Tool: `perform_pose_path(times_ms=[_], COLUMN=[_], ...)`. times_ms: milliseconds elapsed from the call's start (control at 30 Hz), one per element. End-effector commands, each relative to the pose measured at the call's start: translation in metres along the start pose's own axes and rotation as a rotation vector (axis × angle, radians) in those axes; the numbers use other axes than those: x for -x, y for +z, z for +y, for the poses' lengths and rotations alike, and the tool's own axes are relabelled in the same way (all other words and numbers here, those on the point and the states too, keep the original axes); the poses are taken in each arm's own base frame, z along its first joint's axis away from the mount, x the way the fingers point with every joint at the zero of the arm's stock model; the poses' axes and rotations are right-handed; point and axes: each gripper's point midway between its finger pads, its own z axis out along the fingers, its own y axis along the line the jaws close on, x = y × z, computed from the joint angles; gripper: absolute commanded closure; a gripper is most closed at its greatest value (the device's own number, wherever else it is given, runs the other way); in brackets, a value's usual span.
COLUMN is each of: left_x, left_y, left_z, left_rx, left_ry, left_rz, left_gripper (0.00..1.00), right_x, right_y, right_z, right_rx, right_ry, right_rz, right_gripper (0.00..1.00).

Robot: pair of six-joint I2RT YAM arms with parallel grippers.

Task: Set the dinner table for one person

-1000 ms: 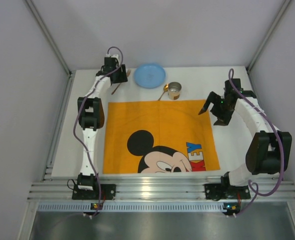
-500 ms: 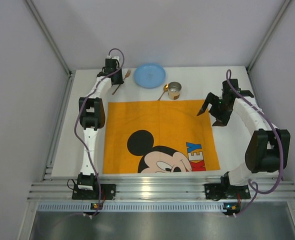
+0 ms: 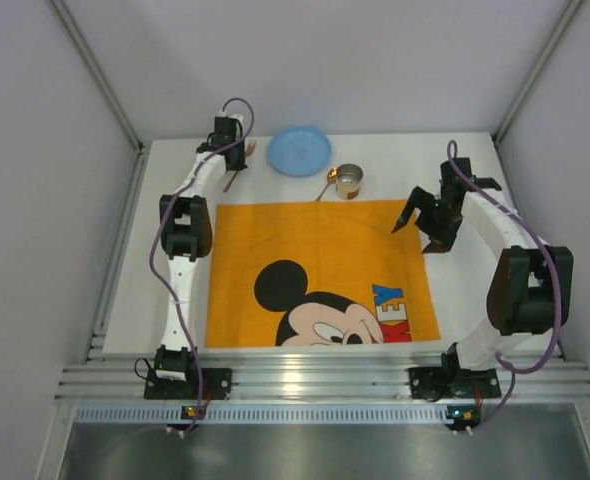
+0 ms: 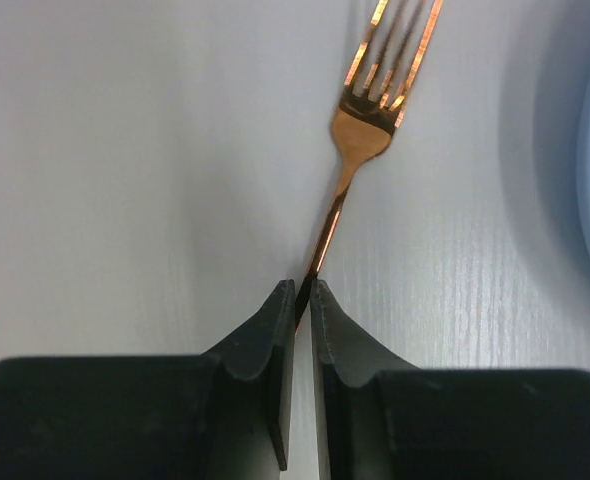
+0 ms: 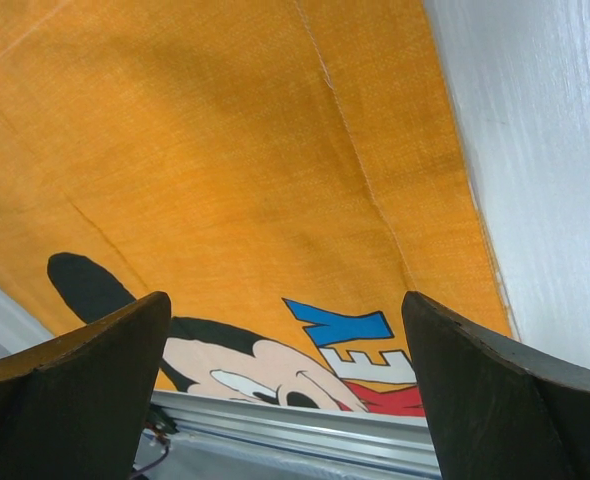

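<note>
Dinner table (image 3: 405, 160) is spread beneath both arms, with an orange cloth (image 5: 225, 150) laid across its middle. A copper fork (image 4: 360, 120), seemingly flat on the tabletop near a blue plate (image 3: 299, 151), is clamped at its handle by the left gripper (image 4: 303, 290). The right gripper (image 5: 285, 300) is held wide apart over the cloth.

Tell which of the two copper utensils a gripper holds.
The fork, its handle pinched in the left gripper, left of the blue plate; the other utensil lies free beside the metal cup.

Overhead camera looks down on the whole surface (image 3: 395, 150); close wrist cameras show its fork (image 4: 347, 170) and orange cloth (image 5: 225, 150).
</note>
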Motion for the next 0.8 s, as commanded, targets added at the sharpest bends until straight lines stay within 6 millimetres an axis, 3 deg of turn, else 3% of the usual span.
perform_pose_path(times_ms=[0,100,300,400,500,600,767], left_x=[-0.057,-0.071,-0.096,-0.086,-0.066,-0.026,0.009], left_y=[0.000,-0.002,-0.006,-0.007,-0.015,-0.039,-0.071], left_z=[-0.008,-0.002,0.012,0.015,0.002,-0.011,-0.018], left_rx=[-0.008,0.036,0.111,0.119,0.088,0.063,0.065], left_ry=[0.048,0.026,0.024,0.005,-0.028,-0.077,-0.135], left_rz=[0.194,0.246,0.312,0.280,0.227,0.116,-0.014], left_gripper=[0.86,1.00,1.00,1.00,1.00,1.00,1.00], right_x=[0.016,0.013,0.011,0.007,0.003,0.002,0.001], right_y=[-0.011,-0.011,-0.013,-0.011,-0.011,-0.015,-0.019], right_z=[0.018,0.018,0.018,0.016,0.016,0.021,0.032], right_rx=[0.047,0.048,0.056,0.064,0.081,0.097,0.112], right_ry=[-0.043,-0.052,-0.060,-0.055,-0.041,-0.044,-0.049], right_rz=[-0.049,-0.041,-0.052,-0.050,-0.055,-0.087,-0.138], right_gripper=[0.00,0.00,0.00,0.00,0.00,0.00,0.00])
